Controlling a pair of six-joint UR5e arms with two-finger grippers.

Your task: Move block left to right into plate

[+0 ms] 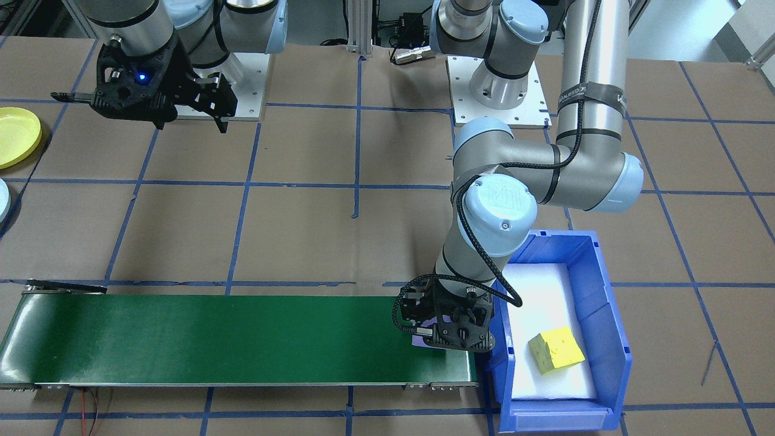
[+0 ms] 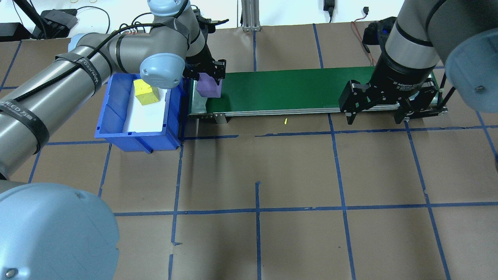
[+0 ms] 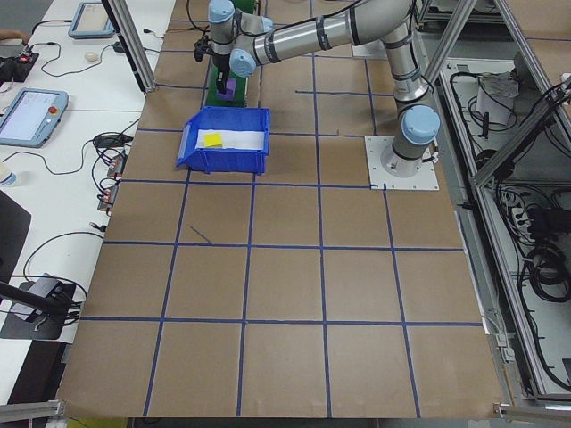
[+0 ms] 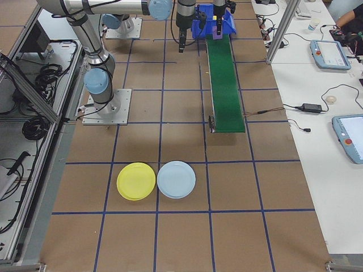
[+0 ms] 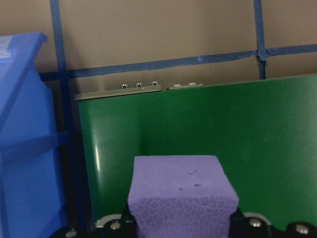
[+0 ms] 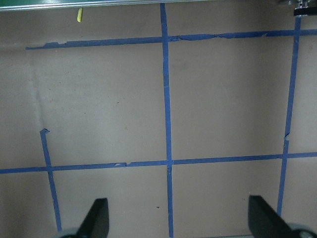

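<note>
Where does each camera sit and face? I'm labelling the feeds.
Front: across table, facing robot; left arm, right arm.
Overhead: behind robot, looking down; both arms.
Left side: left arm nearest.
Right side: yellow plate, right arm nearest.
Left wrist: purple block, belt.
Right wrist: table, own fingers.
Front and overhead share bin.

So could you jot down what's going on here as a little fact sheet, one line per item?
left pincer: shut on the purple block, at the green belt's end by the bin
right pincer: open, holding nothing, above the table near the belt's other end
blue bin: holds a yellow block on white padding
plates: yellow plate and pale blue plate, side by side beyond the belt, both bare
</note>
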